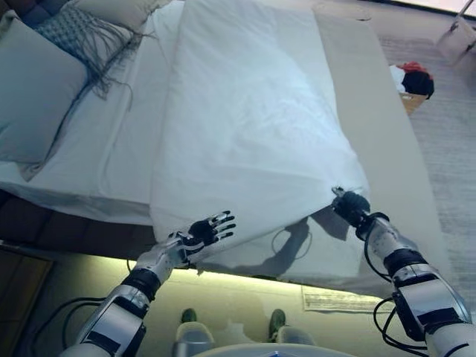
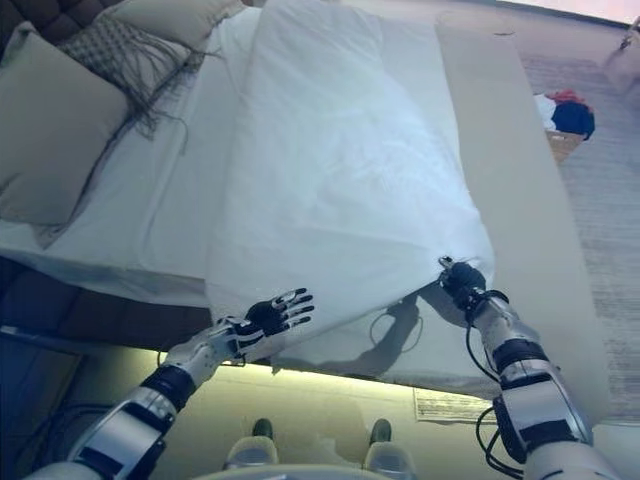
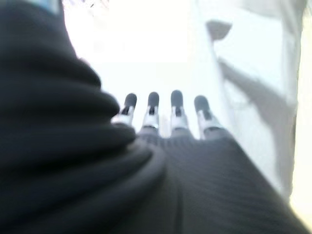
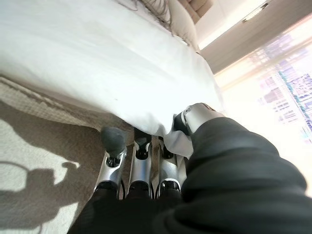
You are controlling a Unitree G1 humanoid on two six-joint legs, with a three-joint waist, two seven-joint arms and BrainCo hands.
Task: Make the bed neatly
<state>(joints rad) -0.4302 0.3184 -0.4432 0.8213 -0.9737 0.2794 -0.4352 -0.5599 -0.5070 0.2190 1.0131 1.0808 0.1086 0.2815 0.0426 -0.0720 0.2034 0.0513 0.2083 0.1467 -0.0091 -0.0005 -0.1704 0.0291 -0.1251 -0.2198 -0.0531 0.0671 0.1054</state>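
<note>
White duvet (image 1: 253,126) lies crosswise over the bed (image 1: 119,160), its near edge hanging toward the robot; beige runner (image 1: 372,111) lies alongside it on the bed's right part, pillows (image 1: 33,89) and a fringed grey throw (image 1: 82,37) sit at the far left. Left eye view: left hand (image 1: 210,229) hovers at the duvet's near left corner, fingers straight and spread, holding nothing; right hand (image 1: 349,204) is at the near right corner, fingers curled on the cloth. A box with red and dark items (image 1: 413,82) sits on the floor at right. Right eye view: same layout. Left wrist view: fingers (image 3: 153,105) extended side by side over bright white fabric, blurry, contact probably none. Right wrist view: thumb and fingers (image 4: 114,141) pinch the duvet's edge, with the beige runner beneath.
</note>
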